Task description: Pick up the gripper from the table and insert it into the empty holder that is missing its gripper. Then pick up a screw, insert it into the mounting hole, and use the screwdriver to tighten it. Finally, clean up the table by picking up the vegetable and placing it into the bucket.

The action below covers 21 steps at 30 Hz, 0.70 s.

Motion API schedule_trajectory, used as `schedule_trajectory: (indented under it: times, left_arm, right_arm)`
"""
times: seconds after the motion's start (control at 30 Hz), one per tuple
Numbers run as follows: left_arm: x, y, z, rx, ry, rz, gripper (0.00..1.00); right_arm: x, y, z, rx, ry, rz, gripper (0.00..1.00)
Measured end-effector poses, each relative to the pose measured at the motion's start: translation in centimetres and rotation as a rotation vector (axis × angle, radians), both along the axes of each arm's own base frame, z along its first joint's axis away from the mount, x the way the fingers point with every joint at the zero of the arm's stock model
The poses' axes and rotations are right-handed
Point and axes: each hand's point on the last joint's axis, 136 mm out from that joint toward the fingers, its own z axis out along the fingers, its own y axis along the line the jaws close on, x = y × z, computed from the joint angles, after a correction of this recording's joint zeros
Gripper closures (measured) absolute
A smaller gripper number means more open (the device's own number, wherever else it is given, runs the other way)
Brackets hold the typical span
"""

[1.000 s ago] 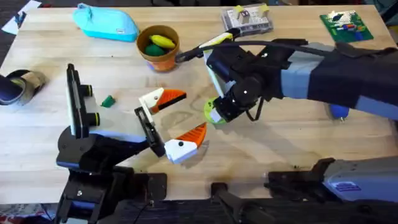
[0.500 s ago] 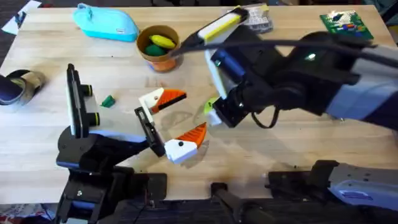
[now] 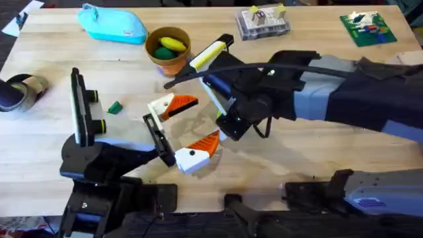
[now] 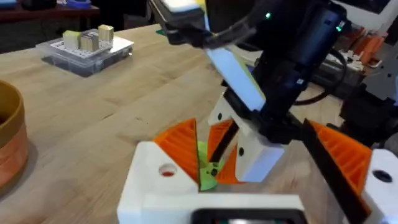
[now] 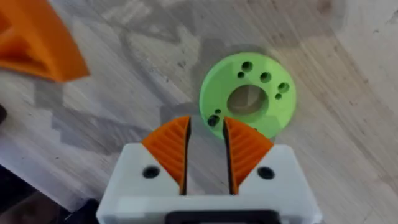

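The gripper [image 3: 170, 106], a white base with an orange tip, sits in the holder at the far end of my left arm's black rail [image 3: 157, 137]. Its mounting hole [image 4: 166, 170] shows red. With the dotted twin finger [image 3: 195, 152] at the near end, my left gripper [image 3: 206, 120] stands wide open. My right gripper [image 3: 226, 127] hangs just past those tips. Its fingers [image 5: 171, 146] are part open over the rim of a green disc [image 5: 252, 93] lying flat on the table [image 3: 317, 152]. The bucket [image 3: 173, 65] holds a yellow vegetable [image 3: 170, 43] and a green one. The screwdriver is hidden.
A small green piece [image 3: 115, 107] lies left of the rail. At the back are a light-blue pouch [image 3: 112, 25], a clear box of small parts [image 3: 263, 21] and a green circuit board [image 3: 367, 28]. A tape roll [image 3: 20, 91] sits at the left edge.
My right arm has swung its wrist a little left toward the left gripper. The green disc that showed at its tip from overhead is now covered. The left arm has not moved.
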Motion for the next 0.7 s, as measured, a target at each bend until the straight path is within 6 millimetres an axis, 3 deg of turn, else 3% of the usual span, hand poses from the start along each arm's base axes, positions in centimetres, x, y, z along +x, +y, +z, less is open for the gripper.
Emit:
schedule_trajectory:
  times: [0.4,0.63,0.7]
  left_arm:
    - [0.0,0.0,0.0,0.0,0.0,0.0,0.009]
    - [0.0,0.0,0.0,0.0,0.0,0.0,0.009]
    - [0.0,0.0,0.0,0.0,0.0,0.0,0.009]
  right_arm:
    - [0.1,0.0,-0.9,-0.019,0.012,0.005,0.706]
    - [0.1,0.0,-1.2,-0.028,0.018,0.006,0.979]
    - [0.1,0.0,-1.2,-0.028,0.018,0.005,0.993]
